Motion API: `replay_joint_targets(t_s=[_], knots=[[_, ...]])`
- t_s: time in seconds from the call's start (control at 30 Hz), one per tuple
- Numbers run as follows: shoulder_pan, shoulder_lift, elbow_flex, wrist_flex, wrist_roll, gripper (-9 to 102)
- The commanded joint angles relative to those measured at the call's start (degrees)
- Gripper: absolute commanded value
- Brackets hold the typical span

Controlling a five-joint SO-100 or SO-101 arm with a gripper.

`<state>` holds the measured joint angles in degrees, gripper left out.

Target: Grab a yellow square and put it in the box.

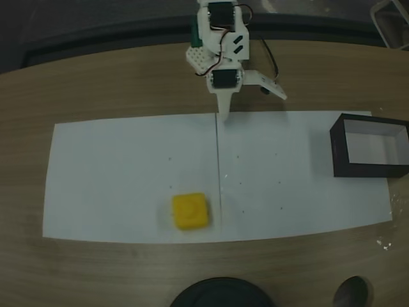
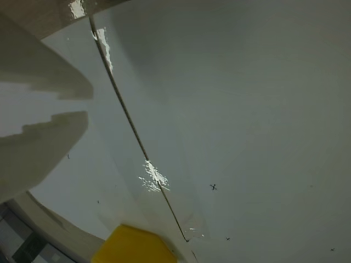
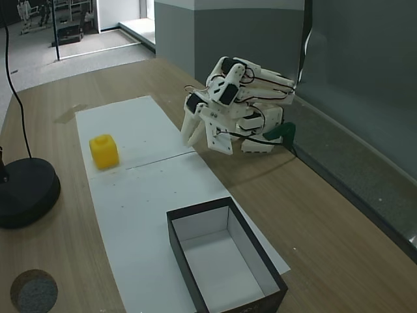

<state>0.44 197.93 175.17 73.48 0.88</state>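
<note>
The yellow square [image 1: 190, 211] lies on the white paper near the table's front in a fixed view, left of the paper seam; in another fixed view the yellow square [image 3: 104, 151] is at the far left. Its corner [image 2: 134, 246] pokes into the wrist view's bottom edge. The box [image 1: 367, 169] stands open-topped at the right end of the paper, dark-walled and pale inside, and sits nearest the camera in the other fixed view [image 3: 202, 223]. My gripper [image 1: 225, 110] [image 3: 189, 138] hangs folded at the back, tips down near the paper's far edge. Its jaws [image 2: 88, 105] stand almost together, holding nothing.
Two white paper sheets [image 1: 128, 173] meet at a seam [image 2: 131, 131] on the wooden table. A black round base [image 3: 23, 192] and a dark disc [image 3: 32, 293] sit at the table's front edge. A wall [image 3: 365, 72] runs close behind the arm.
</note>
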Motion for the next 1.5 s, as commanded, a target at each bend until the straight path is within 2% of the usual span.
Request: replay_joint_targets(t_s=[0.0, 1.23, 1.33, 1.47], knots=[[-0.44, 1.05, -3.34, 0.70, 0.44, 0], [-0.35, 1.05, -3.34, 0.70, 0.88, 0], [-1.23, 1.05, -3.43, -3.69, 0.44, 0], [3.34, 1.05, -7.21, -18.11, -2.20, 5]])
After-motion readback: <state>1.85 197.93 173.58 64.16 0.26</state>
